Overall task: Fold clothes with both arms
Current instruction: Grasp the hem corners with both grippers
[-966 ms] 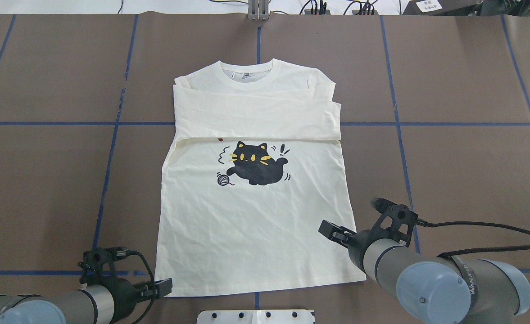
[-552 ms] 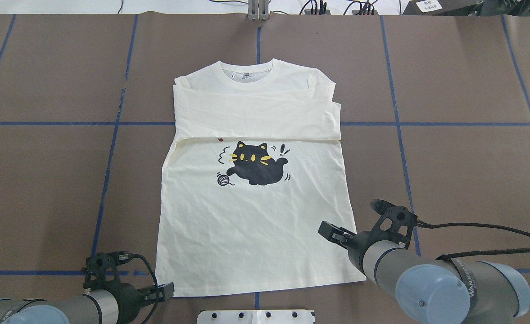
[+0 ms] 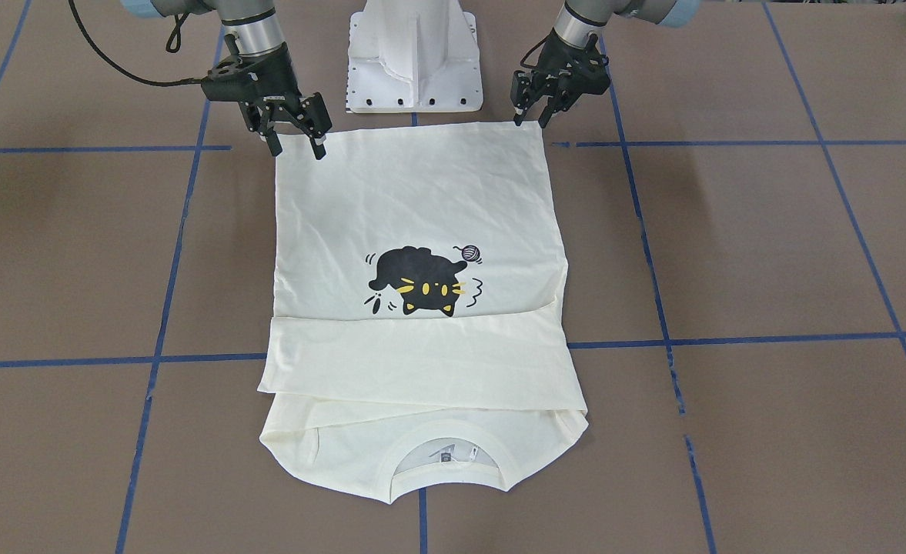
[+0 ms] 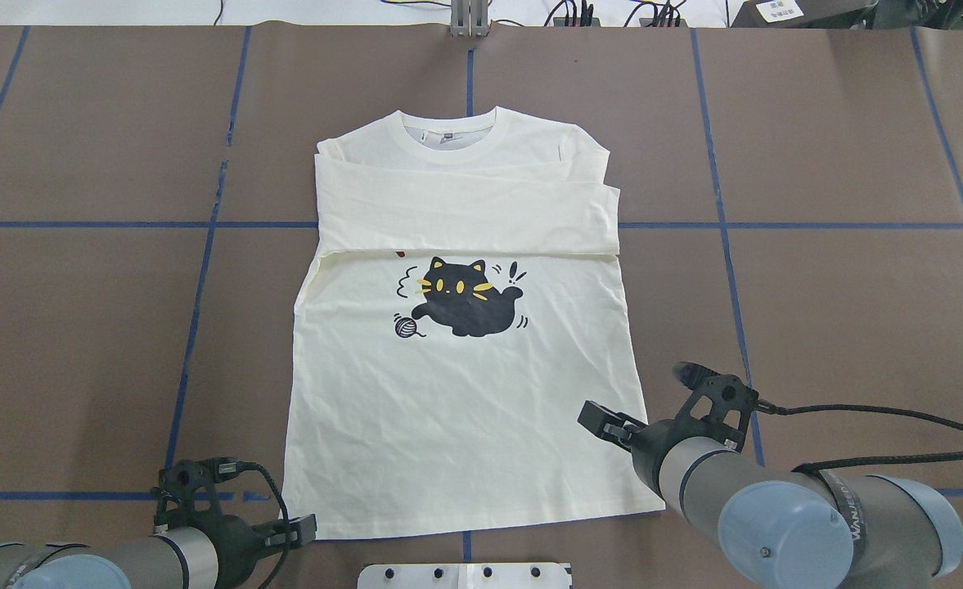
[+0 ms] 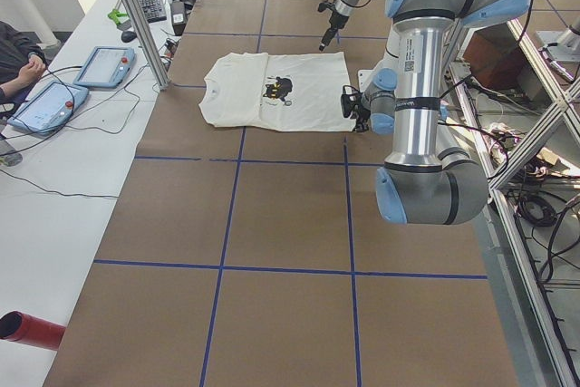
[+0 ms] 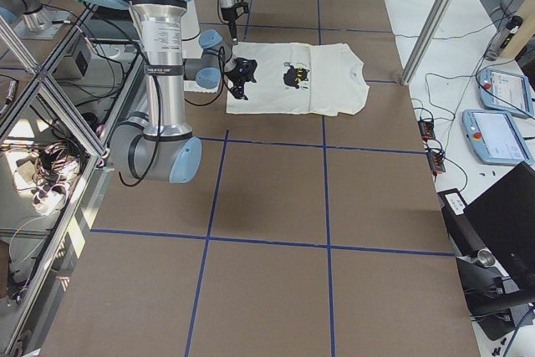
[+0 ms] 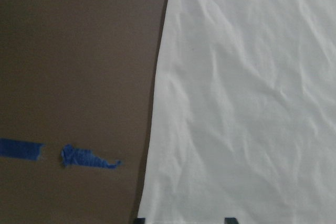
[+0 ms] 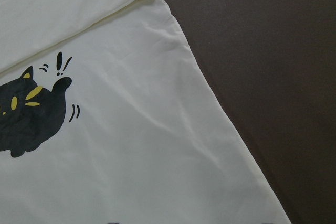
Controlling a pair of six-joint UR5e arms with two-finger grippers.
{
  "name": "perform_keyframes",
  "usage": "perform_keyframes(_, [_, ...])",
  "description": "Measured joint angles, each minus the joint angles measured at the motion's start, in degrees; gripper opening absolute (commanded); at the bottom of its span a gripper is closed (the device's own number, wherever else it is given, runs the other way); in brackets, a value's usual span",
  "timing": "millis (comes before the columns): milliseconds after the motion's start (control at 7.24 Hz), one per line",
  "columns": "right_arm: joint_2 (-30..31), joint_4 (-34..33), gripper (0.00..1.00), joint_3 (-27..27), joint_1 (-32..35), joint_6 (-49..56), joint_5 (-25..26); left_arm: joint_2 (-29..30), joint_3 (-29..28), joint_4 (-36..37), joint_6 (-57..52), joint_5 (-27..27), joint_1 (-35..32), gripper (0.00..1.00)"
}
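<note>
The cream shirt (image 4: 456, 409) lies flat and face up on the brown table, collar far from me. Its sleeves are folded across the chest, just above the black cat print (image 4: 465, 298). The near hem runs beside the base plate. My left gripper (image 3: 528, 119) hangs open over the hem's left corner; in the left wrist view the shirt (image 7: 236, 103) fills the right side, with two fingertips apart at the bottom edge. My right gripper (image 3: 297, 148) stands open just above the hem's right corner, fingers spread. Neither gripper has cloth in it.
The white base plate (image 3: 414, 54) stands between the arms at the table's near edge. Blue tape lines (image 4: 203, 278) grid the brown cover. Tablets (image 5: 100, 65) and a person's hand (image 5: 32, 65) are on the white bench past the collar end.
My left gripper has slid slightly back toward the table's near edge at the hem corner. The right arm and the shirt have hardly moved.
</note>
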State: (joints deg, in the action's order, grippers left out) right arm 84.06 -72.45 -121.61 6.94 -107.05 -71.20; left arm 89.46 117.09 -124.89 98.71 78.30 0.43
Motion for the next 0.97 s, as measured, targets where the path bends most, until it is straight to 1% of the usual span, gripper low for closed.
perform_keyframes(414, [-0.04, 0.01, 0.94, 0.05, 0.0, 0.0, 0.0, -0.31, -0.11, 0.0, -0.09, 0.14, -0.03, 0.59])
perform_keyframes(552, [-0.04, 0.0, 0.94, 0.06, -0.03, 0.0, 0.0, -0.31, -0.11, 0.0, -0.09, 0.17, 0.0, 0.57])
perform_keyframes(690, [-0.04, 0.01, 0.94, 0.09, -0.06, 0.0, 0.0, -0.26, -0.11, 0.0, -0.1, 0.16, 0.0, 0.41])
perform_keyframes(828, [-0.04, 0.02, 0.95, 0.12, -0.07, 0.0, 0.0, -0.17, -0.11, 0.0, -0.08, 0.11, 0.01, 0.14])
perform_keyframes(966, [-0.04, 0.03, 0.95, 0.13, -0.08, 0.0, 0.07, -0.01, -0.11, 0.0, -0.06, 0.05, 0.01, 0.08])
